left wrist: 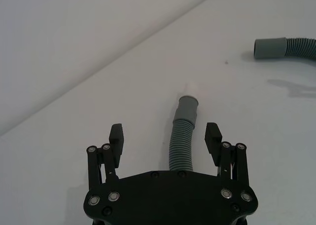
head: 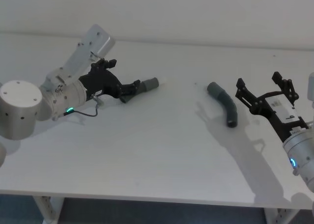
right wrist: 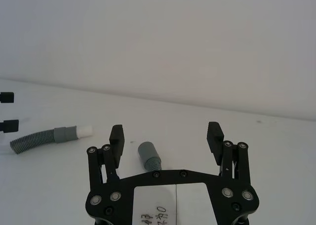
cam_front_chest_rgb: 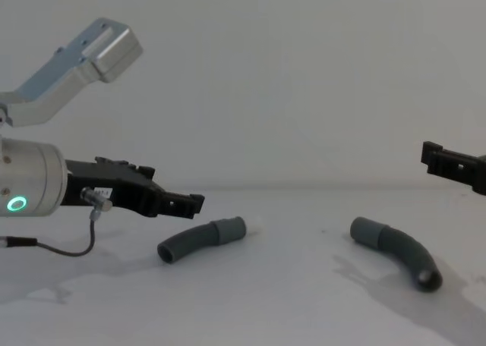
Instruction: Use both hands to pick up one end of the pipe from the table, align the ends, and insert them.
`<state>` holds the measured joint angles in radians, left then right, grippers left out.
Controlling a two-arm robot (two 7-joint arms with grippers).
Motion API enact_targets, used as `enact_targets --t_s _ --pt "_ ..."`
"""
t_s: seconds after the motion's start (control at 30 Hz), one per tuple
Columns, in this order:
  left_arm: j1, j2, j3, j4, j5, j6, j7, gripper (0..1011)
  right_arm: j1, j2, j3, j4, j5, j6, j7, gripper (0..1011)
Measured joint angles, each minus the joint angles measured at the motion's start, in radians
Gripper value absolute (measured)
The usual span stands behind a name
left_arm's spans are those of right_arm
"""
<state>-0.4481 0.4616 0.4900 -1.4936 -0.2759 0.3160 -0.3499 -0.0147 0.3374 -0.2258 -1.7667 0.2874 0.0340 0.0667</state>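
Observation:
Two pieces of the pipe lie on the white table (head: 157,150). The left piece (head: 141,88) is ribbed and has a grey cuff (left wrist: 188,108) ending in a whitish tip. My left gripper (head: 128,90) stands open, and in the left wrist view the ribbed part (left wrist: 180,145) runs between its fingers. In the chest view the left gripper (cam_front_chest_rgb: 190,202) hangs slightly above that piece (cam_front_chest_rgb: 199,241). The right piece (head: 223,102) has a plain, wider cuff (right wrist: 146,151). To its right, my right gripper (head: 258,80) is open, apart from it and holding nothing.
A thin black cable (head: 83,115) loops from the left wrist back to the left arm. The wall rises just behind the table's far edge. A bare stretch of table lies between the two pieces, and the near edge runs along the bottom of the head view.

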Motion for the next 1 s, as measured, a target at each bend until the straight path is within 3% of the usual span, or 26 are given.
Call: enact_targets --t_s 1.0 --pt "-0.144 -0.072 0.046 0.236 0.021 -0.011 -0.145 1002 0.000 0.000 0.000 0.000 0.000 0.000 0.000 1001"
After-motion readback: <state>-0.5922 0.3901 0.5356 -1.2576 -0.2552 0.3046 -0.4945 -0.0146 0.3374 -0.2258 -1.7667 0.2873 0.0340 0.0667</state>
